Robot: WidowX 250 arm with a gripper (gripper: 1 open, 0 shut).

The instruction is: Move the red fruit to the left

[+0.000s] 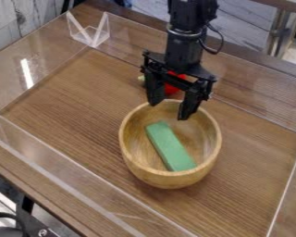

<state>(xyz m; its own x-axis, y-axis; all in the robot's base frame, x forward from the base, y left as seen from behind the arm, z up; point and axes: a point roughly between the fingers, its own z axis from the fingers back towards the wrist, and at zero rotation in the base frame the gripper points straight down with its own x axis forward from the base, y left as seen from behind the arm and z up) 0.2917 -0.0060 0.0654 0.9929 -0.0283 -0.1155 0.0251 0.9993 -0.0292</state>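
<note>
Behind the round wooden bowl (pixel 138 153) sits the small red ball-shaped toy fruit (pixel 176 85), right on the brown wooden surface (pixel 64 102). You can only see a little bit of red, because the black end effector (pixel 170 98) is in front of it and hides most of it. Your end effector points straight down, and its two black fingers (pixel 154 90) are spread wide apart, both in front of the fruit. They are not pinching it yet. I think they are spread like that so the fruit can fit in between before you squeeze.

Inside the bowl lies a flat green block (pixel 170 147). Leave that one alone; it is not the thing you have to move. The bowl rim is just beside the finger nearer the camera, so I think you should take care not to bump it.

Clear plastic walls (pixel 27 65) stand round the surface. Over on the left the wood is bare, so that looks like a good spot for the fruit once you have squeezed it and lifted it up
</note>
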